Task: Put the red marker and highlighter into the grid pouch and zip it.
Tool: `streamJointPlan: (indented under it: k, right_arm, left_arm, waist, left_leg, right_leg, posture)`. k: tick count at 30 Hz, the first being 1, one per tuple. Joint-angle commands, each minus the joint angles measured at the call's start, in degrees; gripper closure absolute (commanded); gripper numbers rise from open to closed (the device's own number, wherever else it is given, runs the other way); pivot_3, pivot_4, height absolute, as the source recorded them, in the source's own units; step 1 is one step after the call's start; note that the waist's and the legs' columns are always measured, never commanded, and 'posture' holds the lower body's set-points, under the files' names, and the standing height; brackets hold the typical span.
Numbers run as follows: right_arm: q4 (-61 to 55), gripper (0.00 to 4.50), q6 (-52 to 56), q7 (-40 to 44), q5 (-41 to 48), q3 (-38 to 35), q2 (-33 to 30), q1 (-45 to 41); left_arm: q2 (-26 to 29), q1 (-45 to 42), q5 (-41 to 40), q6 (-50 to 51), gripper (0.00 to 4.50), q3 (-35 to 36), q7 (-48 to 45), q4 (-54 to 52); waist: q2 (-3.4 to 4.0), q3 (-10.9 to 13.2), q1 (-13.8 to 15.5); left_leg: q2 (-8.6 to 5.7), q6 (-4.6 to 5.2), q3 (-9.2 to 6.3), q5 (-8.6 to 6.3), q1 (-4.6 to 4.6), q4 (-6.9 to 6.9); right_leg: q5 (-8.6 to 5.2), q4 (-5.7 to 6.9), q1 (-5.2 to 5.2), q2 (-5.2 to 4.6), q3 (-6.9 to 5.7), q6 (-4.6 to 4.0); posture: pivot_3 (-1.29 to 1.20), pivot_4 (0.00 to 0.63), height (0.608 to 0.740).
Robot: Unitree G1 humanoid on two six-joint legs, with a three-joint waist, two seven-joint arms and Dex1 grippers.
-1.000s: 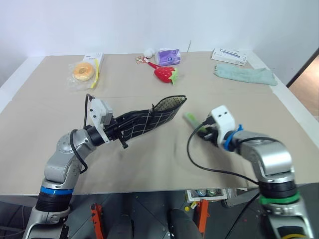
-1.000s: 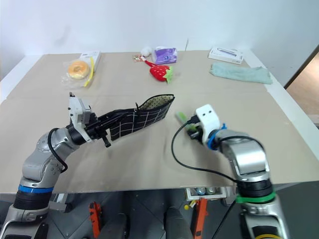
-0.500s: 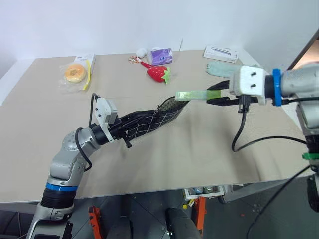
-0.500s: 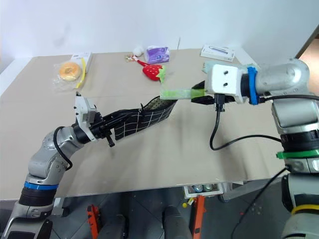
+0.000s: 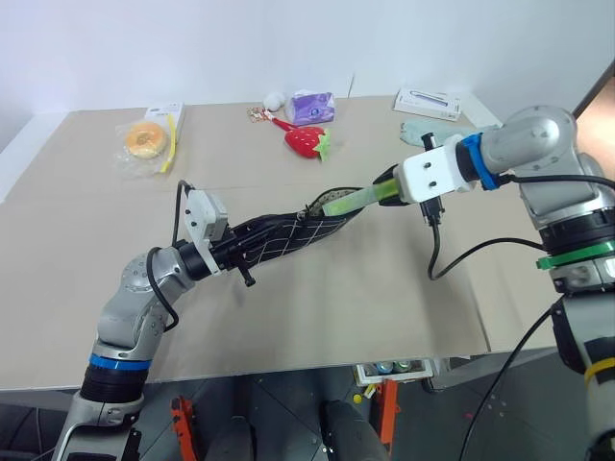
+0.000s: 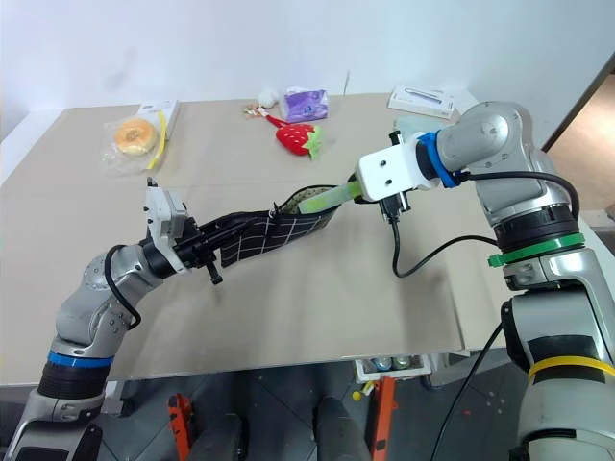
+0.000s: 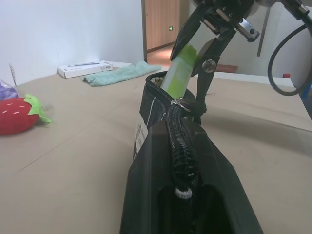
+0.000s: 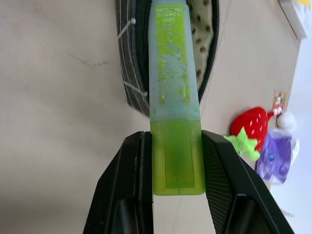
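The left pincer [image 5: 231, 252] is clamped shut on the closed end of the one grid pouch [image 5: 288, 233], holding it lifted off the tabletop [image 5: 384, 279] with its open mouth pointing away from the pincer toward the right arm. The right pincer [image 8: 176, 163] grips the single lime-green highlighter [image 8: 174, 87] by its cap end, one black finger [image 8: 127, 180] pressed on each flat side. The highlighter slants down from this pincer, and its far tip sits at the pouch mouth, just inside the dotted lining. Seen from the left wrist, the pouch's zipper runs straight out ahead of the left pincer and the highlighter stands up out of the far opening.

I cannot find the red marker in these views.

Beyond the pincers, on the far half of the tabletop, lie one red strawberry toy [image 5: 307, 142], one purple packet [image 5: 313, 107], one small white object beside it, one bagged doughnut [image 5: 144, 141] next to a white and yellow box [image 5: 169, 117], one white flat box [image 5: 429, 101] and one pale green cloth [image 5: 429, 132], all well apart from both pincers
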Motion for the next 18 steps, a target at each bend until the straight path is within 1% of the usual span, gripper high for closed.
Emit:
streamJointPlan:
  k: [1,6,10,12,13,16,17,18]
  right_arm:
    - [-1.14,3.49,-0.80,0.13,-0.95,0.15,1.58,-2.87]
    - [-1.77,3.49,-1.10,-0.11,-1.82,1.16,3.52,-2.51]
    - [-3.29,3.49,0.55,0.09,0.25,0.12,5.04,-1.64]
    - [-3.61,2.41,2.14,-0.07,0.99,-0.72,5.17,-1.64]
    - [-4.02,2.13,4.05,0.36,2.16,-1.49,5.04,-1.60]
    - [-6.57,0.61,10.96,1.79,6.68,-3.89,4.73,-1.12]
    - [-7.46,0.21,13.25,1.98,8.10,-4.74,4.81,-0.84]
    - [-8.17,0.09,15.12,1.73,8.95,-5.45,4.90,-0.50]
  left_arm:
    - [-0.30,-0.27,-0.04,-1.08,4.50,0.29,0.06,-1.76]
    - [-0.37,-0.49,0.02,-1.23,4.50,0.29,0.05,-1.41]
    - [-0.48,-0.26,0.06,-1.21,4.50,0.28,0.32,-1.72]
    - [-0.50,-0.09,0.04,-1.18,4.50,0.31,0.42,-1.92]
    - [-0.50,-0.02,0.03,-1.17,4.50,0.35,0.45,-1.96]
    - [-0.45,-0.06,-0.03,-1.15,4.50,0.51,0.46,-1.84]
    - [-0.43,-0.10,-0.05,-1.16,4.50,0.57,0.45,-1.77]
    - [-0.41,-0.13,-0.09,-1.15,4.50,0.62,0.45,-1.70]
  waist:
    - [0.00,0.00,0.03]
    - [0.00,0.00,0.12]
    - [0.00,0.00,0.06]
    - [0.00,0.00,0.06]
    - [0.00,0.00,0.10]
    - [0.00,0.00,0.15]
    - [0.00,0.00,0.15]
    - [0.00,0.00,0.15]
  left_leg:
    - [0.00,0.00,0.00,0.00,0.00,0.00]
    - [-0.02,0.00,-0.01,0.00,-0.01,0.00]
    - [0.00,0.00,-0.01,0.00,0.00,0.00]
    - [0.00,0.00,-0.01,0.00,0.02,0.00]
    - [0.00,0.00,-0.01,0.00,0.02,0.00]
    - [-0.01,-0.01,-0.01,0.01,0.01,0.02]
    - [-0.01,-0.01,-0.01,0.01,0.01,0.02]
    - [-0.01,-0.01,-0.01,0.01,0.01,0.02]
  right_leg:
    - [0.00,0.02,0.00,0.00,0.00,0.00]
    - [0.01,0.04,0.00,-0.02,0.00,-0.03]
    - [0.03,0.04,0.00,0.00,0.00,-0.07]
    - [0.03,0.06,0.00,0.01,0.01,-0.07]
    - [0.03,0.07,0.00,0.01,0.00,-0.07]
    - [0.09,0.07,0.01,-0.01,0.01,-0.16]
    - [0.15,0.07,0.01,-0.01,0.01,-0.26]
    - [0.16,0.07,0.01,-0.01,0.00,-0.26]
  posture:
    - [0.00,0.150,0.740]
    - [0.00,0.150,0.740]
    - [0.00,0.150,0.740]
    - [0.00,0.150,0.740]
    - [0.00,0.150,0.740]
    - [0.00,0.150,0.740]
    - [0.00,0.150,0.740]
    - [0.00,0.150,0.740]
